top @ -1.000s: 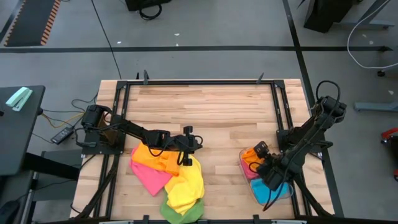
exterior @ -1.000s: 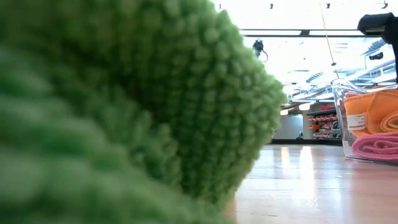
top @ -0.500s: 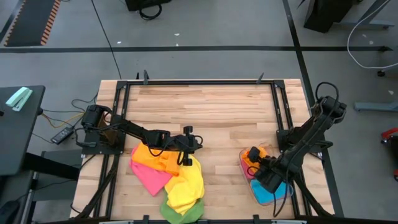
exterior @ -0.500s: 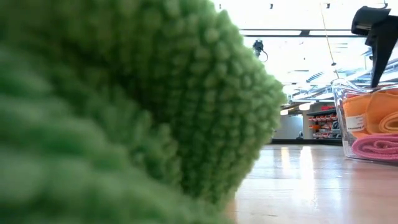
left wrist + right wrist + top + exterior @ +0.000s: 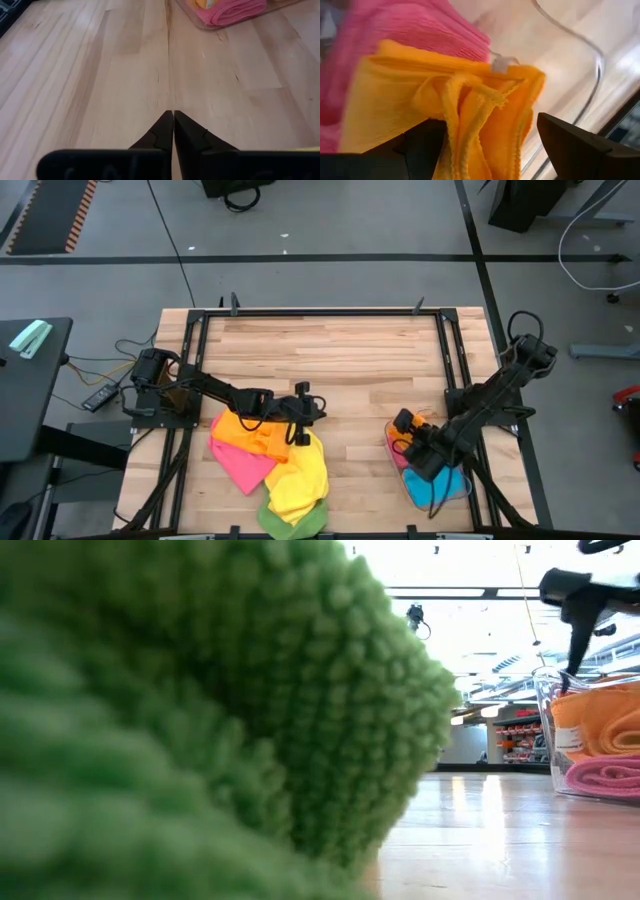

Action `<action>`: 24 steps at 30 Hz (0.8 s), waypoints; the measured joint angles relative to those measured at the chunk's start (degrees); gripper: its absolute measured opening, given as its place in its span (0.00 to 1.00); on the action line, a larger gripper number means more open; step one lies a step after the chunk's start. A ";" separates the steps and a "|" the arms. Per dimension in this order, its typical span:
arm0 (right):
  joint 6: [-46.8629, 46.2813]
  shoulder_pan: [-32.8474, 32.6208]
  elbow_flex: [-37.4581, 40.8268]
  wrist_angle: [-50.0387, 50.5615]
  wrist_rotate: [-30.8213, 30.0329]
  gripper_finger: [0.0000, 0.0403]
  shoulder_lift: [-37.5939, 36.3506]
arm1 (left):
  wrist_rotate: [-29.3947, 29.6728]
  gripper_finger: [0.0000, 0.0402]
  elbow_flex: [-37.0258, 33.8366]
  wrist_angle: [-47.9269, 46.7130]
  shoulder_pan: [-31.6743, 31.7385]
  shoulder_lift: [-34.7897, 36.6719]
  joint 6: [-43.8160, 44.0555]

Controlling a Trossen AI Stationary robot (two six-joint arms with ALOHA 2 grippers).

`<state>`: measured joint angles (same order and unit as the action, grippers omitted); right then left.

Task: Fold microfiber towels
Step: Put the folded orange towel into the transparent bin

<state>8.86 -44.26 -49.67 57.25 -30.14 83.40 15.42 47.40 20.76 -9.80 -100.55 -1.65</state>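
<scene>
High view: right claw (image 5: pixel 408 442), spread wide, over bin's orange towel (image 5: pixel 470 105).

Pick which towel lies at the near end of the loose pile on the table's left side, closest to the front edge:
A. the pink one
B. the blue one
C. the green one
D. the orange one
C: in the high view the green towel pokes out beneath the yellow towel at the table's front edge, and it fills the low view up close.
</scene>
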 joint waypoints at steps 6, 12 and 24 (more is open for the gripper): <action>-1.17 2.97 -0.02 -0.01 0.85 0.80 0.00 | 0.00 0.05 0.00 1.13 0.00 0.00 0.01; -1.75 5.82 0.98 -1.64 5.50 0.80 0.00 | 0.00 0.03 0.00 1.17 0.00 0.00 0.02; -2.34 7.13 2.60 -3.04 4.72 0.72 0.00 | 0.00 0.06 0.00 1.85 -0.39 0.00 0.11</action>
<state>6.52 -37.12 -47.07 54.22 -25.42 83.40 15.42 47.40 22.61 -10.20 -100.55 -1.54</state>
